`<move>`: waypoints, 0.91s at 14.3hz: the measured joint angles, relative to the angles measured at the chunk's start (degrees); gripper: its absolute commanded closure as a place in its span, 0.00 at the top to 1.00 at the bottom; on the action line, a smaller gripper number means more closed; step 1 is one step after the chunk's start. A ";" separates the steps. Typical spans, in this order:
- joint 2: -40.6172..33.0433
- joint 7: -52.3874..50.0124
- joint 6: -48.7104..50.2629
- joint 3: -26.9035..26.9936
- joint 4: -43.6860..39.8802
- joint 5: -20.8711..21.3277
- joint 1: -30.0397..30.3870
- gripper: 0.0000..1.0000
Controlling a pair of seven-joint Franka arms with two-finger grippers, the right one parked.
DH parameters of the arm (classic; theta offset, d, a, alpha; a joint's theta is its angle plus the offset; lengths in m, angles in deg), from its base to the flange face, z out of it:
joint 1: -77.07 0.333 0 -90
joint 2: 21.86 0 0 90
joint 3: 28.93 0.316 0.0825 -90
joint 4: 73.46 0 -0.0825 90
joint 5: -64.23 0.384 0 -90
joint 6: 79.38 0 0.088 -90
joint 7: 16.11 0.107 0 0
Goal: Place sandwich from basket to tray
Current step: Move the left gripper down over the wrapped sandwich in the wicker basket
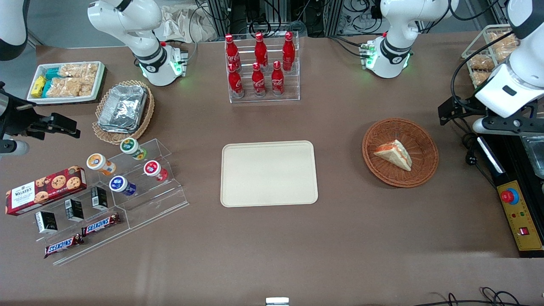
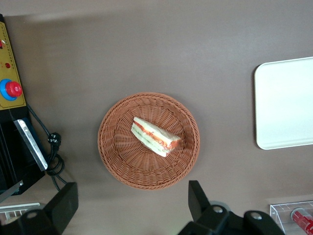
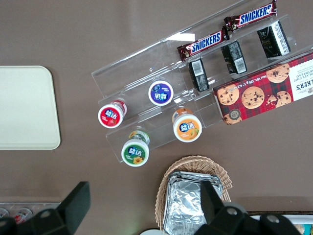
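Front view: I saw sandwich [image 1: 394, 154] lying in basket [image 1: 400, 152], toward working arm's end of table; tray [image 1: 269, 173] beside basket, bare.

Left wrist view: I had gripper [image 2: 129, 205] hovering above basket [image 2: 122, 156], jaws spread wide, gripping nothing. Sandwich [image 2: 155, 136] lay near basket's middle.

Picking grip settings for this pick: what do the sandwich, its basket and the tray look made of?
Sandwich: soft pale bread, matte, with orange-red and green filling at its edge.
Basket: reddish-brown woven wicker, visibly ribbed.
Tray: smooth cream, probably plastic, matte.
The gripper hangs open above the basket.
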 measured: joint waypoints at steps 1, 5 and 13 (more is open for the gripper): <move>0.41 0.06 0.00 0.01 -0.45 0.00 0.00 1.00; 1.19 -6.26 0.00 0.04 -1.12 0.91 -0.02 1.00; -1.69 -35.00 -21.81 0.77 22.87 1.43 -0.23 1.00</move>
